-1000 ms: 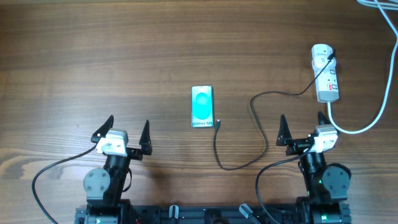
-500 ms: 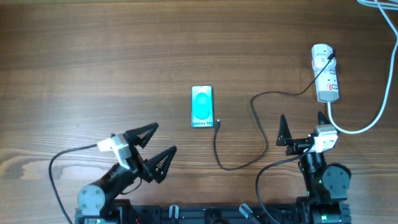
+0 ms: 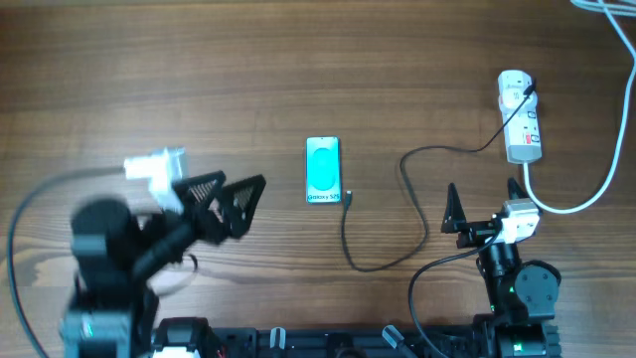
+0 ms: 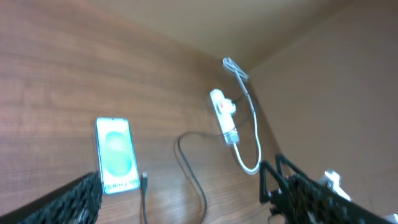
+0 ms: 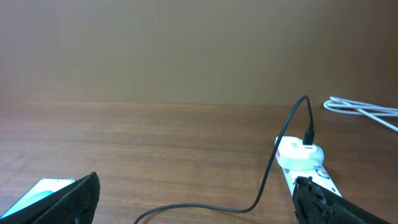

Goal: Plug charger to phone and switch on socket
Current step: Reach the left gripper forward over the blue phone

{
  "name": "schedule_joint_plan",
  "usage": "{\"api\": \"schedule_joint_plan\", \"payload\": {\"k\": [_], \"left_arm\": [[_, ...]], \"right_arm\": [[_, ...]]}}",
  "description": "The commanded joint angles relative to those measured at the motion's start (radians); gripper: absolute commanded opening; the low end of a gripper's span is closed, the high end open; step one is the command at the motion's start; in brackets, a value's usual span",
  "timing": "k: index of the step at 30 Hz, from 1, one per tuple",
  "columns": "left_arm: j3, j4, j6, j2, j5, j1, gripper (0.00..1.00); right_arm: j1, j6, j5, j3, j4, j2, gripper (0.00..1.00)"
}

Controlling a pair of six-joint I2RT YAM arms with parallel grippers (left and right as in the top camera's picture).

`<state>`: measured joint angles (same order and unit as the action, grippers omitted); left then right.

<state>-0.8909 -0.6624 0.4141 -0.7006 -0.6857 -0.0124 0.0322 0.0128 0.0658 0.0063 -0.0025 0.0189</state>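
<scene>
We're seeing nothing done yet: the thin black charger cable [image 3: 349, 200] is lying with its tip just beside the flat cyan-screened phone [image 3: 323, 169], unplugged. The white power strip [image 3: 519, 117] is sitting well apart, its switch too small to read. The left gripper [image 3: 248, 197] and right gripper [image 3: 482, 189] are hanging spread wide, empty.

Place: a robot test bench, lab-like.
Table [image 3: 199, 80]: plain wood-grain top.
Arms: left arm [image 3: 109, 249] and right arm [image 3: 522, 286], black, mounted at the near edge.
Wall [image 5: 186, 50]: bare brown panel behind.
Power: white socket [image 3: 519, 124], its white cord [image 3: 596, 194] running off the table.
</scene>
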Motion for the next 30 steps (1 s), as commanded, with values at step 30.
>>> {"api": "schedule_joint_plan", "payload": {"k": [30], "left_arm": [[-1.184, -0.789, 0.074, -1.467, 0.580, -0.535, 1.00]], "right_arm": [[0.004, -0.012, -0.013, -0.001, 0.003, -0.002, 1.00]]}}
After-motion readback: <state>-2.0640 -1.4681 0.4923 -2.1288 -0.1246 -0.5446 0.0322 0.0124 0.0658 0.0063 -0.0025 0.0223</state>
